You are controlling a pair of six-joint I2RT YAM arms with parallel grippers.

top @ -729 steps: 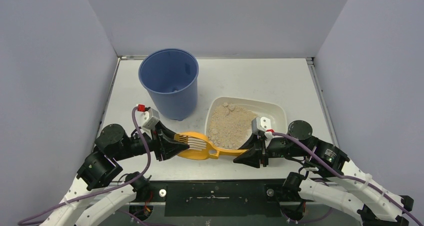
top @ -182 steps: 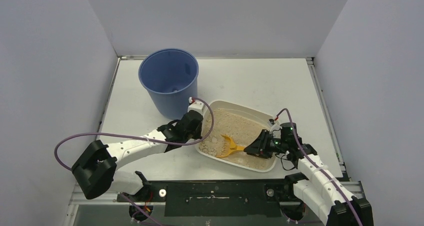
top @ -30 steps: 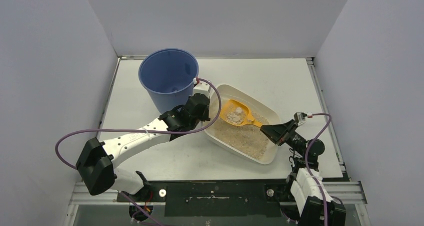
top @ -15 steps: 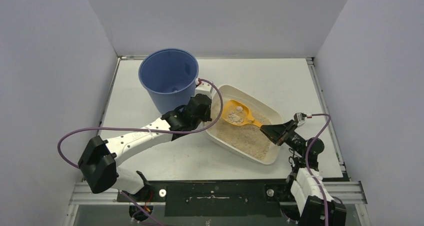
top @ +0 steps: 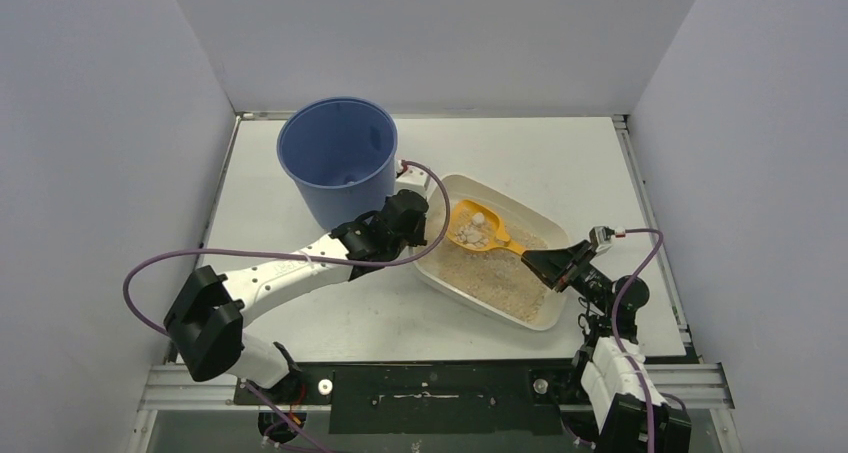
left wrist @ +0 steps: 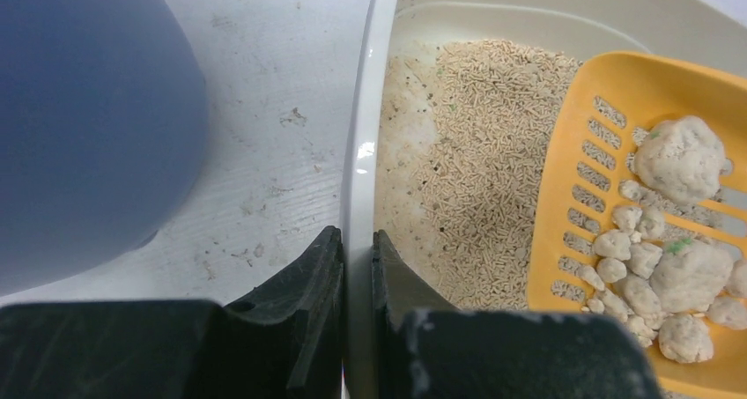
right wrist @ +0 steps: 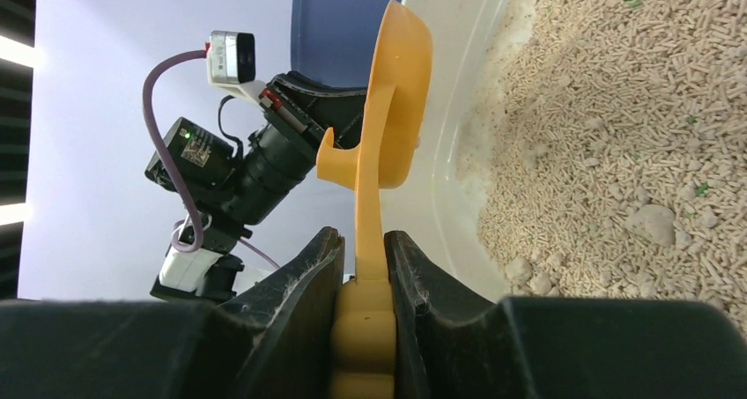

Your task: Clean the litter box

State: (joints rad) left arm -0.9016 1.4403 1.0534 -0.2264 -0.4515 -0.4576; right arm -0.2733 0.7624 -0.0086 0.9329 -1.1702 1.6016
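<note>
Clumps (left wrist: pixel 678 159) fill the yellow slotted scoop (left wrist: pixel 652 82), its handle pinched by the right gripper (right wrist: pixel 363 237). Left gripper (left wrist: pixel 357 242) clamps the litter box (left wrist: pixel 362 126) rim.

One litter box (top: pixel 515 210); one blue bucket (top: pixel 340 153); one yellow scoop (top: pixel 472 228); two claws: left claw (left wrist: pixel 357 245), right claw (right wrist: pixel 363 251).

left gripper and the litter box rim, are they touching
Touching. The left wrist view shows the left gripper with its fingers pressed against both sides of the litter box rim, no gap visible.
</note>
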